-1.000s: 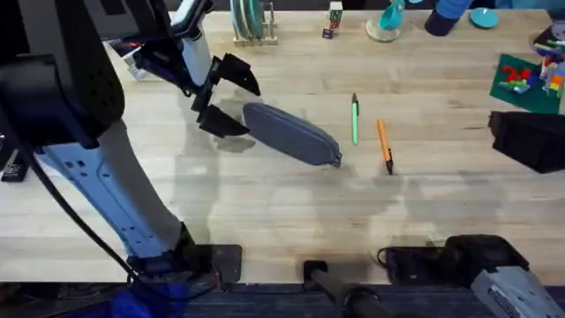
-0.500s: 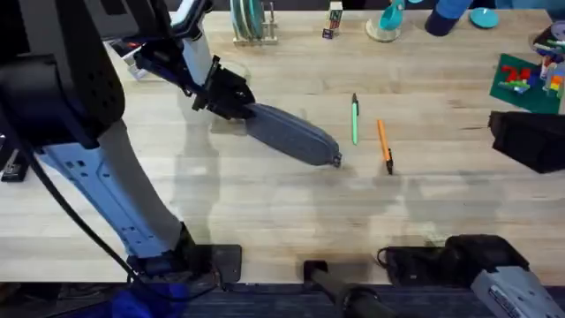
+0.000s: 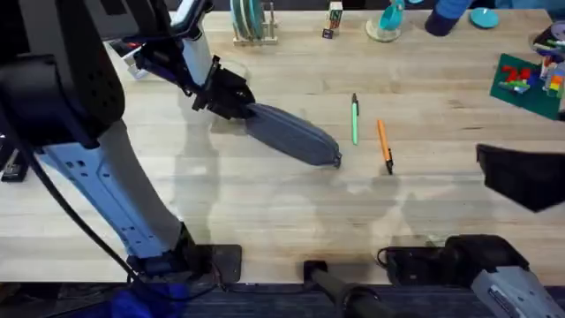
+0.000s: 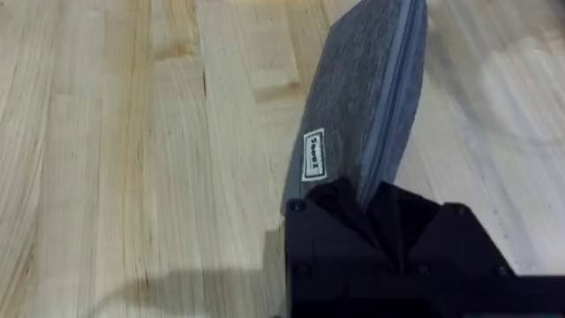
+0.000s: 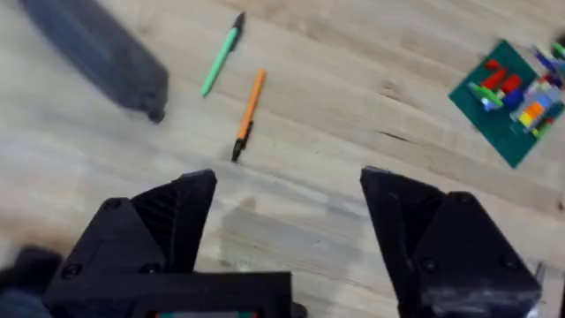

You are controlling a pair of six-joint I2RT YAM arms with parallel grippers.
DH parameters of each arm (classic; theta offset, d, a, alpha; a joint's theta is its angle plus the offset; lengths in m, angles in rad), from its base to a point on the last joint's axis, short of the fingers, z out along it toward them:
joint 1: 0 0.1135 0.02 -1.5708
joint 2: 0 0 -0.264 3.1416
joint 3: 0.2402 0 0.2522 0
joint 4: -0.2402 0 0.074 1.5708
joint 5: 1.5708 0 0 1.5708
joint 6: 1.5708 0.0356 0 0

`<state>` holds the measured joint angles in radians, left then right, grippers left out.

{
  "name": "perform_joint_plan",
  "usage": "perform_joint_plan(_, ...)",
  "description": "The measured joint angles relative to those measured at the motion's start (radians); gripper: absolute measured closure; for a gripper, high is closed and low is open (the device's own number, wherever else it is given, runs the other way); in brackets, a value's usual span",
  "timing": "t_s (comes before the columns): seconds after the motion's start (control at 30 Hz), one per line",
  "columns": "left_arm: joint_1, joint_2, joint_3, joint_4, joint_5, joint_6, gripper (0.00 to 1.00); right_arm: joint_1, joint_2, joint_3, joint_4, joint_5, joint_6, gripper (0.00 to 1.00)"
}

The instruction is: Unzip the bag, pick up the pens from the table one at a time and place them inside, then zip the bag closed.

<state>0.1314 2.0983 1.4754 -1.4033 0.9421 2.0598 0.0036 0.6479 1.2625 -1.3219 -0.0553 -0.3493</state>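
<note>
Grey-blue bag, green pen, orange pen

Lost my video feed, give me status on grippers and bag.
Left gripper shut on bag end. Right gripper open, empty, above table. Green pen, orange pen on table. Nothing blocking.

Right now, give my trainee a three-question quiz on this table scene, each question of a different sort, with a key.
1. True or false: the left arm's fingers are shut on one end of the long grey-blue fabric pouch.
2. Which thin pen lies nearer the pouch: (a) the green pen, (b) the orange pen?
3. Fill in: the right arm's black fingers are ____ and hold nothing.

Key: 1 true; 2 a; 3 open.
</note>
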Motion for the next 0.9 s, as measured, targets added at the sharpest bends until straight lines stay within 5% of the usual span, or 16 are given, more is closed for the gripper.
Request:
perform_joint_plan(0.67, 0.000, 0.000, 0.000, 0.002, 0.000, 0.000, 0.956, 0.000, 0.000, -0.002, -0.089, -0.258, -0.486, 0.006)
perform_joint_plan(0.9, 0.000, 0.000, 0.000, 0.003, 0.000, 0.000, 0.958, 0.000, 0.000, -0.138, -0.033, -0.349, -0.547, 0.005)
